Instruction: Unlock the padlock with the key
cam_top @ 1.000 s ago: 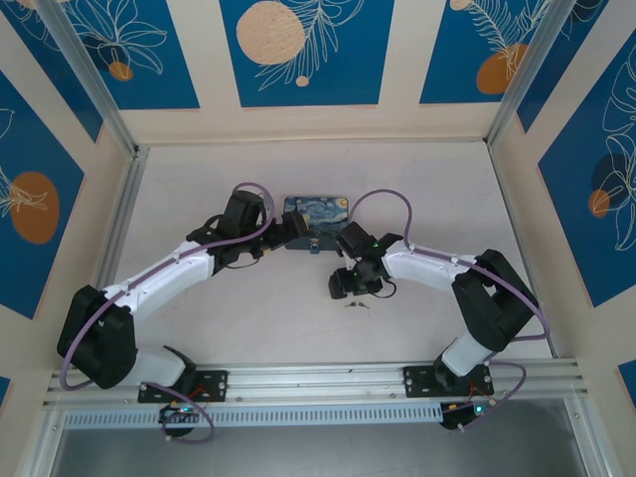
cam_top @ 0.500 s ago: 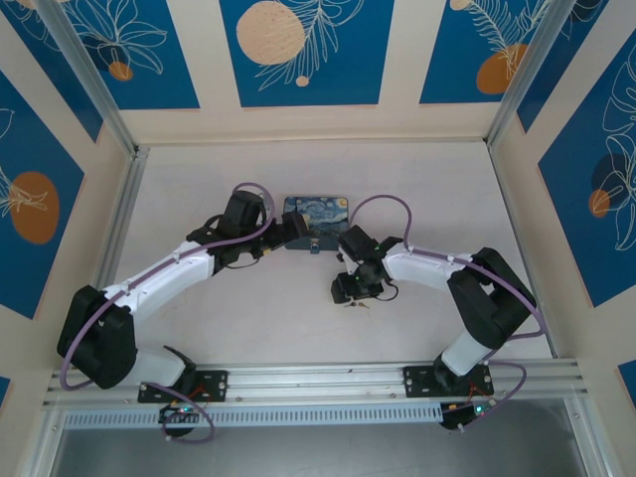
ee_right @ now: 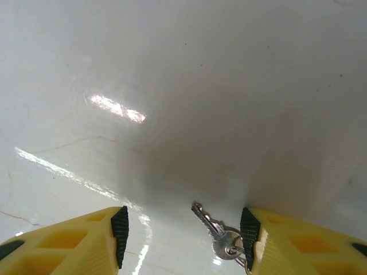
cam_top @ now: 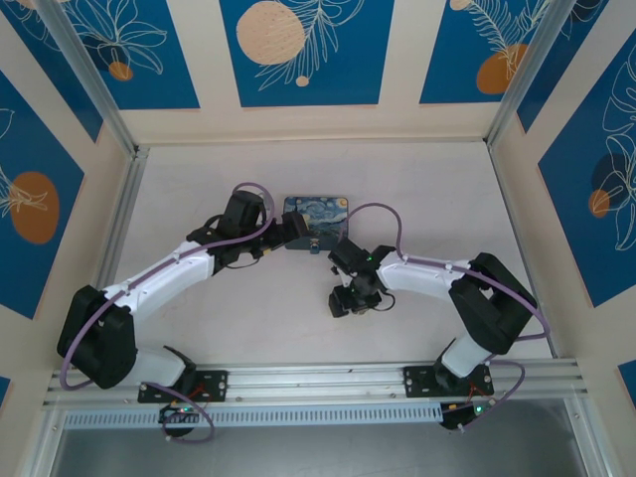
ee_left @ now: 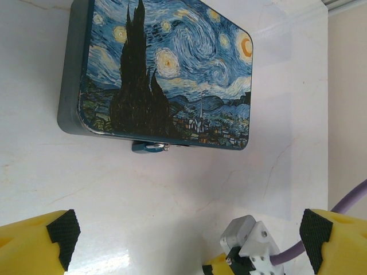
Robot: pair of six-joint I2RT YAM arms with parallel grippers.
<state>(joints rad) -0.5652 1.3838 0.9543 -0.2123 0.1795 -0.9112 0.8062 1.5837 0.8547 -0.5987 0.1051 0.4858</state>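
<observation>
- Your left pincer [ee_left: 189, 236] stands wide open and holds nothing. It sits well above the table [ee_left: 172, 189], facing the tin box [ee_left: 166, 74].
- The padlock [ee_left: 150, 148] sits against the box's near side and touches it, ahead of the gap between the left fingers.
- Your right pincer [ee_right: 184, 232] is also parted, down close to the table, and grips nothing.
- The key [ee_right: 221, 235], on a small ring, lies flat on the table between the right fingers. It is close against one pad [ee_right: 250, 229] and apart from the other.
- Seen from above, the right pincer is nearer the arm bases than the padlock.
</observation>
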